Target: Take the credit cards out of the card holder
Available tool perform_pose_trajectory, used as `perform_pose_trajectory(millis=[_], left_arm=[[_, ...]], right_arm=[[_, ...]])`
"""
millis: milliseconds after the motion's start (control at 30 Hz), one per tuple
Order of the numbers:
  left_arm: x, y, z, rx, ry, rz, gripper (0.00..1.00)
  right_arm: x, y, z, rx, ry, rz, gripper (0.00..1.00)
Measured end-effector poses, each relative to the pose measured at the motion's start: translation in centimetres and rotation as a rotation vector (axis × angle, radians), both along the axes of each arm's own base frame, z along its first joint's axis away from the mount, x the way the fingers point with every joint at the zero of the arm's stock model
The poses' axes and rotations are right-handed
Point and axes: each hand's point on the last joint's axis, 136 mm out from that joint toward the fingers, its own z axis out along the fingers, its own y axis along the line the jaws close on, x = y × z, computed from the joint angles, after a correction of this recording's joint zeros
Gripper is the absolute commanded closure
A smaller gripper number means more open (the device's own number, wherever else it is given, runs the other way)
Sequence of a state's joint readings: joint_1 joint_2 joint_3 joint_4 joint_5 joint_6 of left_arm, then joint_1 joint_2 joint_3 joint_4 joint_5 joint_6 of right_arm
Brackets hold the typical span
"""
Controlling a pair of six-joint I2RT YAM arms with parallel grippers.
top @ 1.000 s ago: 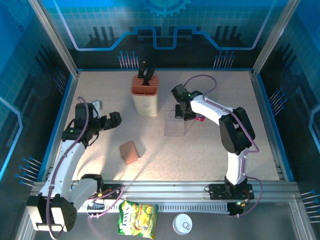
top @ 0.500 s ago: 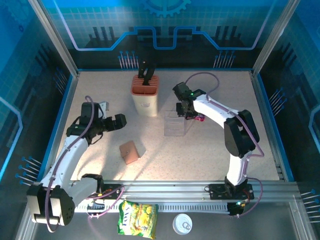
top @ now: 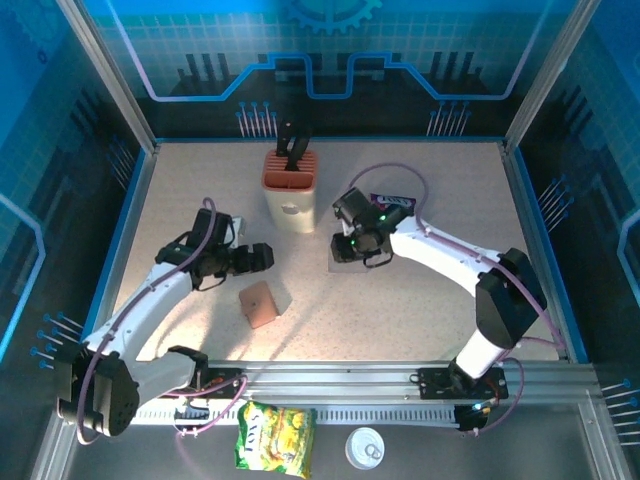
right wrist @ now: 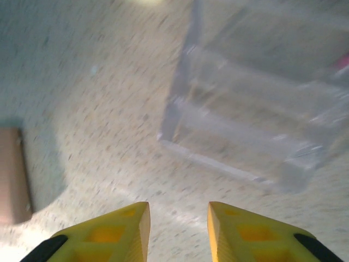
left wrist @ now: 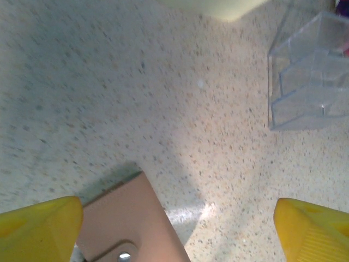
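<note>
Card holder [top: 260, 303] lies folded on table; left gripper [top: 262, 257] wide apart nearby; right gripper [right wrist: 178, 229] narrowly parted, empty

Bright light, soft shadow beside the card holder [top: 260, 303], right wrist view motion-blurred, left wrist sharper

Speckled beige tabletop [top: 200, 180] enclosed by blue circuit-patterned walls [top: 420, 50], brightly lit.

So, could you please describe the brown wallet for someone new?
Find the orange-topped beige knife block on the speckled table. In front of it lies the flat brown leather-like card holder, the only brown thing; its neighbour is a clear plastic tray.
</note>
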State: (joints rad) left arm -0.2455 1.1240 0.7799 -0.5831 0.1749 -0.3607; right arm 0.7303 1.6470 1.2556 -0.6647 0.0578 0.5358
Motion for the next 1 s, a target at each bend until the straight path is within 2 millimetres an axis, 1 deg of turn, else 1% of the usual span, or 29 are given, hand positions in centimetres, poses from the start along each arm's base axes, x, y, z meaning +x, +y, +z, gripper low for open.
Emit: perform_pose_trajectory(millis=[67, 133, 233, 333, 433, 567, 700, 800, 1000], left_arm=[[-0.5, -1.3, -1.0, -0.029, 0.033, -0.040, 0.10], [-0.8, -2.6, -1.9, -0.052, 0.063, -0.084, 0.10], [-0.9, -4.3, -3.3, -0.069, 0.110, -0.138, 0.11], [-1.0, -5.6, -4.7, -0.077, 0.157, -0.176, 0.11], [-1.2, -6.5, -6.0, -0.085, 0.194, -0.204, 0.11], [-1.2, -7.8, -7.2, -0.102, 0.233, -0.239, 0.11], [-0.9, -7.8, -7.5, -0.084, 0.242, -0.236, 0.06], [-0.4, -7.4, -7.4, -0.066, 0.234, -0.220, 0.06], [-0.3, -5.5, -7.6, -0.040, 0.259, -0.160, 0.02]], right_arm=[[-1.9, 1.0, -1.2, 0.004, 0.033, 0.045, 0.67], [-3.2, 1.5, -2.1, 0.002, 0.057, 0.068, 0.67], [-3.8, 1.1, -3.3, -0.006, 0.076, 0.057, 0.68], [-4.6, 0.2, -4.2, -0.024, 0.091, 0.038, 0.67], [-5.1, -0.6, -4.1, -0.020, 0.086, 0.018, 0.67], [-5.1, -0.8, -3.0, 0.012, 0.059, -0.006, 0.68], [-5.1, -0.8, -2.7, 0.030, 0.048, -0.017, 0.67], [-5.2, -0.9, -2.9, 0.027, 0.053, -0.020, 0.67], [-5.3, -0.9, -2.9, 0.024, 0.051, -0.019, 0.67]])
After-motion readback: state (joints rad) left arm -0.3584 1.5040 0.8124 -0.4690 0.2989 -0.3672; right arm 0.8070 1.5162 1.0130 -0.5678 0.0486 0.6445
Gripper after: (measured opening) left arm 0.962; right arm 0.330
